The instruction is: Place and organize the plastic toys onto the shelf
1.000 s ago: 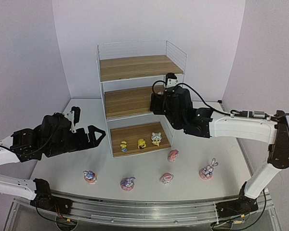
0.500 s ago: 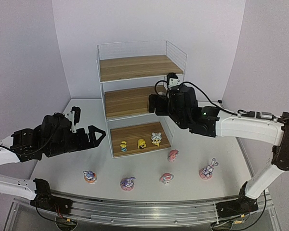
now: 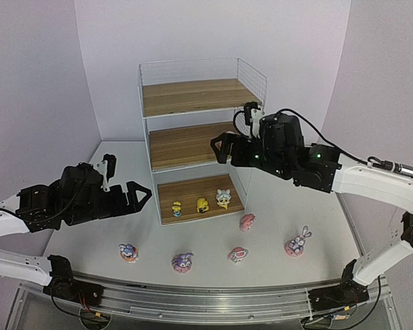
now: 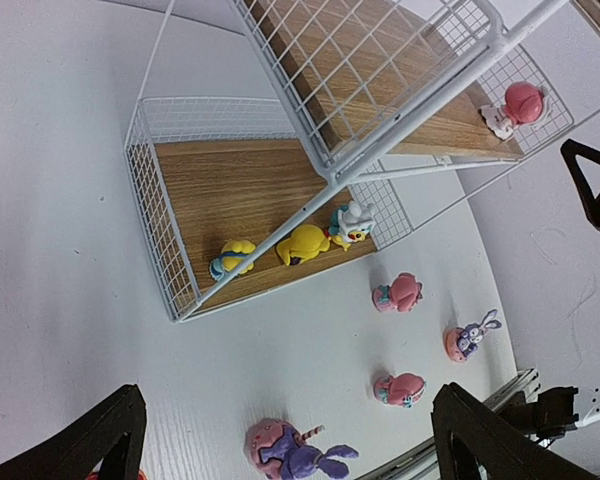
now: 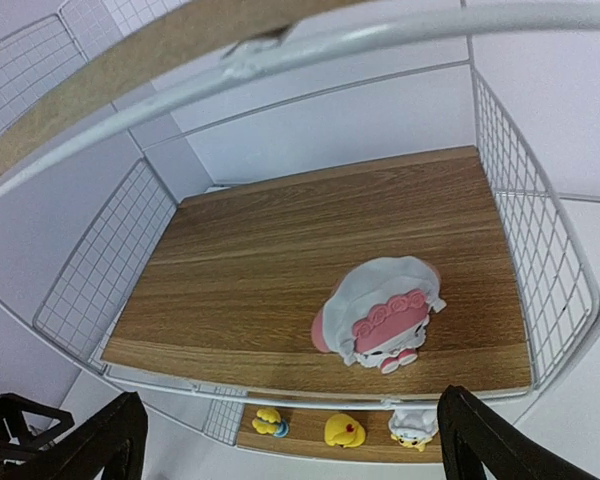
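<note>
Right jaws released, empty, spread wide before the shelf's (image 3: 193, 96) middle board (image 5: 280, 250). Pink-and-white toy (image 5: 380, 315) sits on that board just ahead of them, between their lines. Left jaws released, empty; purple bunny (image 4: 295, 457) lies on the bench (image 4: 60, 250) well below them. Three yellowish toys (image 4: 305, 243) on bottom board, farther ahead.

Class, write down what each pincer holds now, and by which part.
Nothing. The left pincer and right pincer are both open and empty; the pink-and-white figurine sits free on the shelf, on its middle board.
</note>
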Controlling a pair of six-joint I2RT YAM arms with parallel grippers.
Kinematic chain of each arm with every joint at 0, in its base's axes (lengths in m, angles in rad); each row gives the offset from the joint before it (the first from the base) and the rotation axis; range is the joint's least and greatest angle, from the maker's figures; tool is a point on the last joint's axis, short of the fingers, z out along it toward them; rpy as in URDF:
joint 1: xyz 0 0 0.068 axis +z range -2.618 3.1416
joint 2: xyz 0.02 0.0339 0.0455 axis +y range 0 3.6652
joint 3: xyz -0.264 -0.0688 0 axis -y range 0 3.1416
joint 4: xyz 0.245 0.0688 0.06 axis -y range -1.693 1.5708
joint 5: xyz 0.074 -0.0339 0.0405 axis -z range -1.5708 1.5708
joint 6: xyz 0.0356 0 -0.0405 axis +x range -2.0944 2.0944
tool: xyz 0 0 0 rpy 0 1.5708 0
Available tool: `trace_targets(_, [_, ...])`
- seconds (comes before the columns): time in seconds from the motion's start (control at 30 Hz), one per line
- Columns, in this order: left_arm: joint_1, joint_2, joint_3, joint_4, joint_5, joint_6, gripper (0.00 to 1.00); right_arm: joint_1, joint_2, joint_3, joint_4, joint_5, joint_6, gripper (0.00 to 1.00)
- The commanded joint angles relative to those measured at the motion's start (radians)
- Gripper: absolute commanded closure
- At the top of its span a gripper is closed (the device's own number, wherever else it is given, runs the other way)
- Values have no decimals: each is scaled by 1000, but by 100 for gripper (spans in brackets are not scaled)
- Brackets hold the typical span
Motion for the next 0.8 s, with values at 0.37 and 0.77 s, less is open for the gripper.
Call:
trace_targets(0.37, [-2, -23, -26, 38, 24, -7, 0, -3, 106, 97, -16, -139, 45, 2])
trace_targets(0.77, [-2, -24, -34, 46, 25, -3, 0, 2, 146, 132, 13, -73, 5, 2])
